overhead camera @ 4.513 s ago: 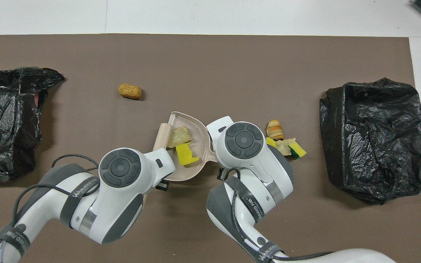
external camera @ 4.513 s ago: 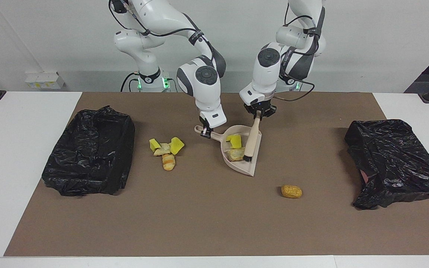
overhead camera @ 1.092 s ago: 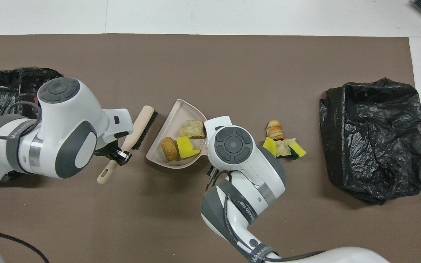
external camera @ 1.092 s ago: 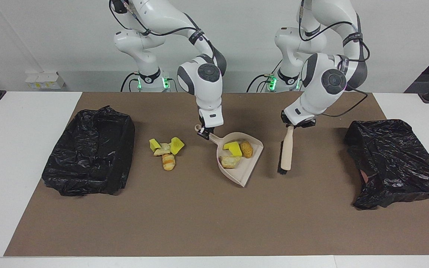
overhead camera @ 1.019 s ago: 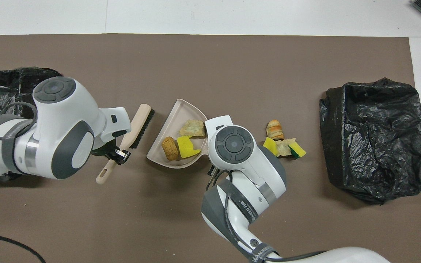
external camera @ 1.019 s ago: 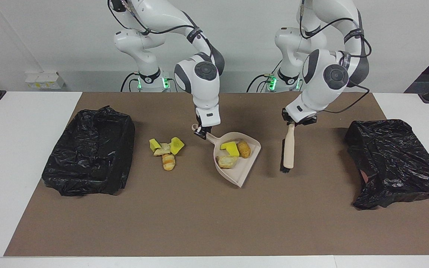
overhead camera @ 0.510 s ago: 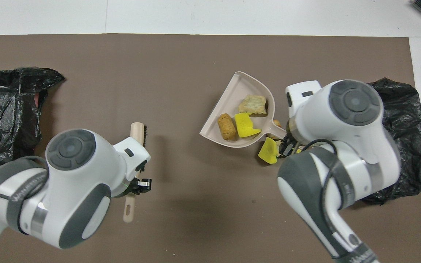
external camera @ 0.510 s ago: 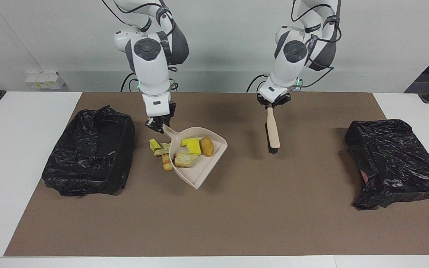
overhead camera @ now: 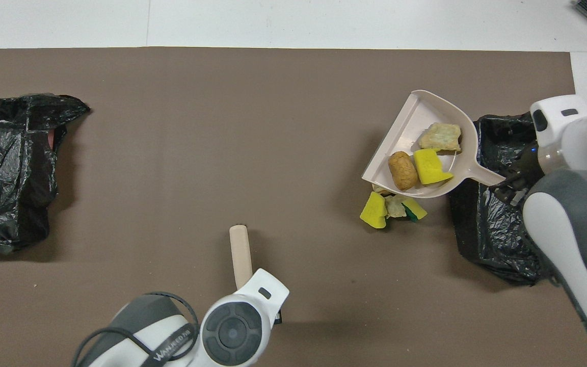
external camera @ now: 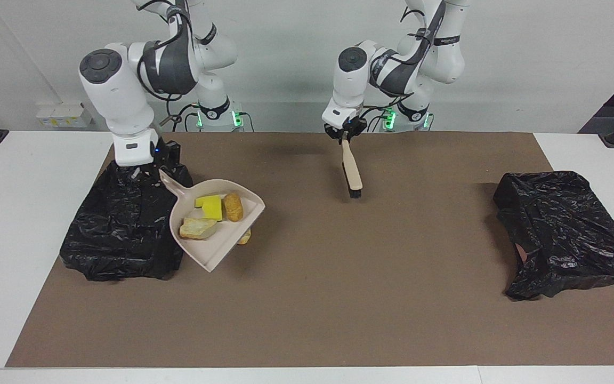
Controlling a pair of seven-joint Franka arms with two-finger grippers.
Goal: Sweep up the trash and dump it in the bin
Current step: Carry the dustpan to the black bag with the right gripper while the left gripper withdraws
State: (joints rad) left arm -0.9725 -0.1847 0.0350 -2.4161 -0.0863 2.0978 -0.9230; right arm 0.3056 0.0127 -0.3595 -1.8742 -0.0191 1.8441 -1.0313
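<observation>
Right pincer [external camera: 142, 169], clamped on the handle of a raised beige dustpan [external camera: 208, 242] holding three trash scraps [external camera: 212, 213], hovers over the black-lined bin [external camera: 118, 229]; left pincer [external camera: 345, 133] grips a hand brush [external camera: 351, 169] well apart from that bin.

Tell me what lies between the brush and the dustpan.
Bare brown mat and a few loose scraps lie between the brush and the dustpan; the overhead view shows it.

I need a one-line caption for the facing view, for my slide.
Right gripper holds loaded dustpan beside black bin; left gripper holds brush.
</observation>
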